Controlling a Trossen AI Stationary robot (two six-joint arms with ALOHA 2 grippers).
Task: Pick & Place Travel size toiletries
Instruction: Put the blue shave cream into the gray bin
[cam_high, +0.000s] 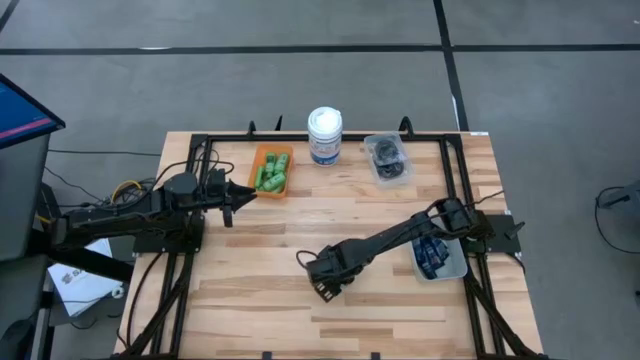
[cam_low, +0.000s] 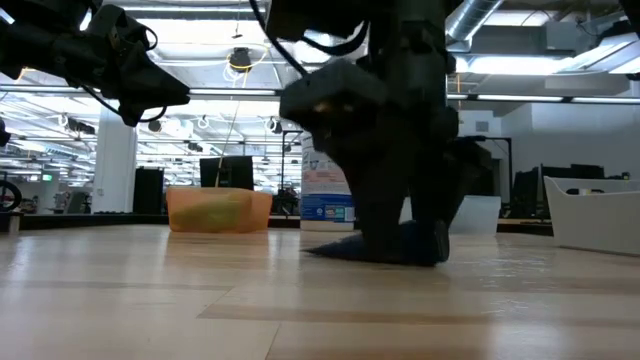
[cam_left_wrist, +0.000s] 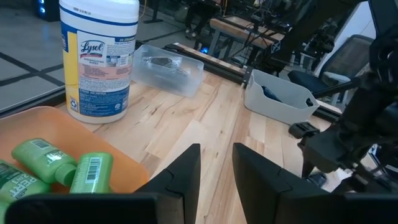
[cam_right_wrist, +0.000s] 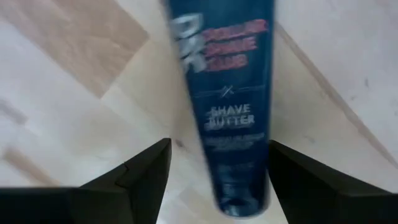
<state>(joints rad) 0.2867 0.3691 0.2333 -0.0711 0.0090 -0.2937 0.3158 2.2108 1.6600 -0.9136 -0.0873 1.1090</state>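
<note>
We see the right gripper (cam_high: 322, 287) low over the bare middle of the table (cam_high: 400, 310), in the lower centre of the high view, its arm stretching back toward the white bin (cam_high: 452, 268) at the right edge. In the right wrist view a dark navy tube (cam_right_wrist: 227, 106) lies flat on the wood between its fingers (cam_right_wrist: 143, 171), which stand apart on either side without touching it. We judge this arm is either lining up for a grasp or has just let go; the open spot gives the fingers room to straddle the tube.

More navy tubes (cam_high: 432, 255) rest in the white bin. The green bottles (cam_high: 272, 172) lie in the orange bin (cam_high: 258, 160) at the upper centre of the high view, and the black discs in clear packets (cam_high: 386, 158) sit in the clear bin (cam_high: 386, 175) to the upper right. The white wipes canister (cam_high: 324, 135) stands upright between those two bins.

The left gripper (cam_high: 240, 194) hovers just beside the orange bin, left of centre. Its wrist view shows its fingers (cam_left_wrist: 186, 174) slightly apart and holding nothing, with green bottles in the bin to their left. We take it to be waiting there, poised near the bin.
</note>
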